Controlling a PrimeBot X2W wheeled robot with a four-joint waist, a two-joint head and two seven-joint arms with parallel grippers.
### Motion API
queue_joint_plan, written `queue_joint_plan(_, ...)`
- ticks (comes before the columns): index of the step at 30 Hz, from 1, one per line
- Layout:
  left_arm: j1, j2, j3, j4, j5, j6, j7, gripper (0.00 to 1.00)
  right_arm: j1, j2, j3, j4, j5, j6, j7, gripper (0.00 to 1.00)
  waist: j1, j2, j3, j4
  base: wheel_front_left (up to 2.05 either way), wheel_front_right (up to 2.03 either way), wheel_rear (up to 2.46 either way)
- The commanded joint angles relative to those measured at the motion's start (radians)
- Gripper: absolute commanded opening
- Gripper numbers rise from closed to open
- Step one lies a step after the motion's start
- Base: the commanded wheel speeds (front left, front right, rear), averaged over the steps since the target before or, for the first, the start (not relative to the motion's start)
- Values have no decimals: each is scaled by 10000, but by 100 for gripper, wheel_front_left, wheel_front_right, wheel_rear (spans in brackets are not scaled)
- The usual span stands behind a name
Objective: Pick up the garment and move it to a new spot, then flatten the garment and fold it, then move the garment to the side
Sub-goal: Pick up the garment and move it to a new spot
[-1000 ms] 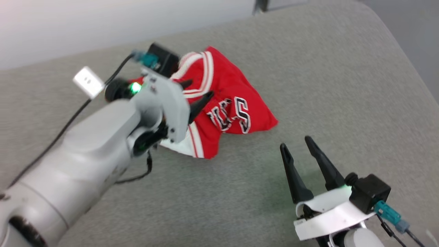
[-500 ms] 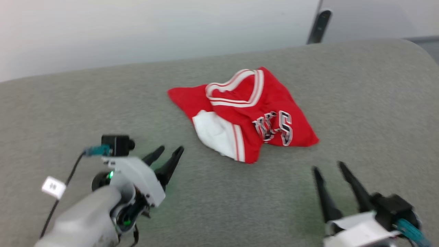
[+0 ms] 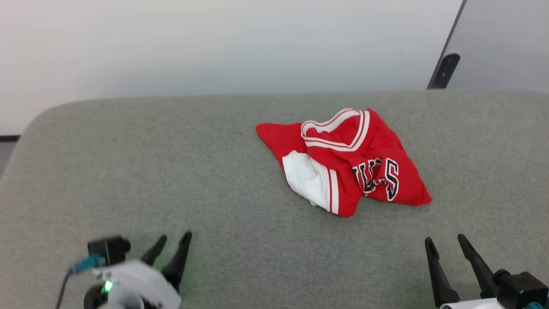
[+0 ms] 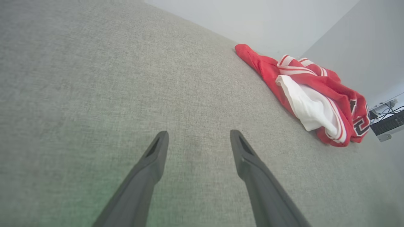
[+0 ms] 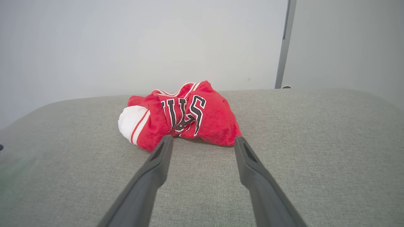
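The garment (image 3: 343, 163) is a crumpled heap of soft red jersey. One white sleeve bulges out at its near side and striped red-and-white trim curves along the top. The black, white-edged letters are creased into a fold, so the word cannot be read whole. The heap lies ahead of both sets of jaws and touches neither: well ahead and to the right of the left gripper (image 3: 175, 236), and ahead and somewhat left of the right gripper (image 3: 445, 238). Both pairs of jaws stand apart with nothing between them, their long, dark, tapered fingers over the bare bench (image 3: 128, 171). The bench is covered in grey woven cloth and has rounded corners. Beyond it rises a plain pale wall (image 3: 214, 43) with a dark slanted post (image 3: 444, 71). Past the heap, the left wrist view shows what may be a dark box with cables (image 4: 386, 123).
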Motion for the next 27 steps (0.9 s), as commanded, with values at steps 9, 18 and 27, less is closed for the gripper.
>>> queue_joint_plan(9, 3278, -388, 2734, -2859, 3122, 1405, 0, 100, 359, -42, -219, -150, 90, -10, 125, 100, 0, 0, -786, 165, 0, 0, 0)
queue_joint_plan(18, 4736, -1043, 4563, -4437, 5676, 1713, -1, 100, 403, 40, -340, -284, 148, -10, 126, 100, 0, 0, -1016, 90, 0, 0, 0)
queue_joint_plan(27, 5546, -1926, 5731, -5100, 7649, 1429, 0, 100, 309, 161, -571, -482, 330, -10, 148, 100, 0, 0, -1146, 29, 0, 0, 0)
